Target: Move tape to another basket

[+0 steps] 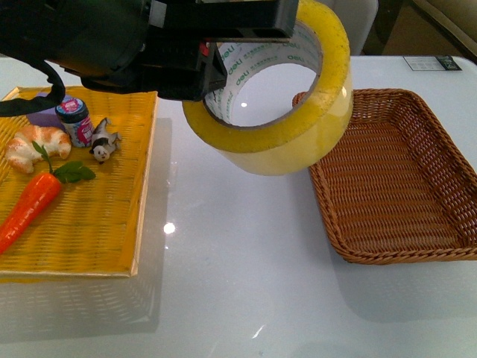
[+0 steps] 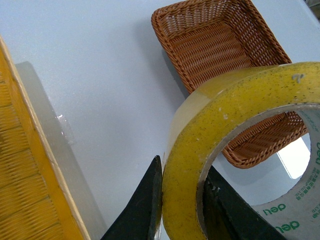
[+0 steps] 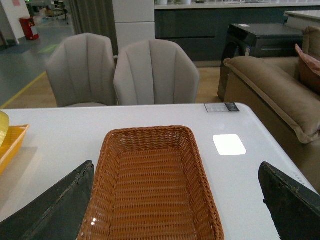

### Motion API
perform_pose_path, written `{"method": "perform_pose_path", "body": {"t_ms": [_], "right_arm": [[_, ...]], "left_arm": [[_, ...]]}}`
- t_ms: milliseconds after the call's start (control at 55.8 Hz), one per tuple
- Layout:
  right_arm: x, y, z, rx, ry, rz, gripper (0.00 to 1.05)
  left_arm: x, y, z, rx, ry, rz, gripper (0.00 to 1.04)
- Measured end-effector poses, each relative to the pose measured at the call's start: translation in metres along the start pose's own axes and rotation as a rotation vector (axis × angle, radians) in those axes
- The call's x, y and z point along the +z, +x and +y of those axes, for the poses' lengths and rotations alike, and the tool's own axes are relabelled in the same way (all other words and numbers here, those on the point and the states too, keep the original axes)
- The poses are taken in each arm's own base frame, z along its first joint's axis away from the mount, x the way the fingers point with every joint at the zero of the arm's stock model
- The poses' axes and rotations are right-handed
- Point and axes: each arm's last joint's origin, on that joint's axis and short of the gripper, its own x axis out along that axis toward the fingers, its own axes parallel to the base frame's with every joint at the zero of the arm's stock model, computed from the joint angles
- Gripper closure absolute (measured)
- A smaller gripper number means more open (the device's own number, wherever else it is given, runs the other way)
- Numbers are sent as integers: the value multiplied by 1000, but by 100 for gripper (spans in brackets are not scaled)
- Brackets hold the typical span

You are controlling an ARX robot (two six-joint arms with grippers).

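Gripping the tape (image 1: 287, 142) by its wall with the left gripper (image 2: 182, 215) (one finger (image 2: 140, 210) outside, one in the core (image 2: 297, 207)). Held clear of the table (image 1: 223, 261), between tray (image 1: 89, 216) and basket (image 1: 395, 179), close by the basket's rim. Spread wide and empty at the right gripper (image 3: 175, 170), facing the basket.

Lighting is bright and even in all three views, coming from overhead. The glossy white table (image 1: 238, 261) carries small specular spots in the front view and a bright rectangular glare patch (image 3: 229, 144) in the right wrist view. A soft shadow lies beside the flat yellow woven tray (image 1: 97, 224), which is also reflected in the table surface. The wide roll of translucent yellow packing tape (image 2: 200, 145), close to the left wrist lens, is slightly soft. The dark brown woven wicker basket (image 2: 210, 45) beyond it is sharp. The right gripper (image 3: 176, 167) shows its black fingers (image 3: 55, 210) underexposed, with surface detail lost.
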Motion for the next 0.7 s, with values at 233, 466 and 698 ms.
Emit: {"method": "perform_pose_path", "body": {"t_ms": [233,466,698], "right_arm": [[-1,4,-2,-35,118,390,9],[31,38,2,132,358,420,9],[32,63,44,459,503,395,9]], "left_arm": [[-2,0,-5,-4,9,20,90],[-1,0,-12,-23,21,25,90],[-1,0,-16,-32,25,31,90]]}}
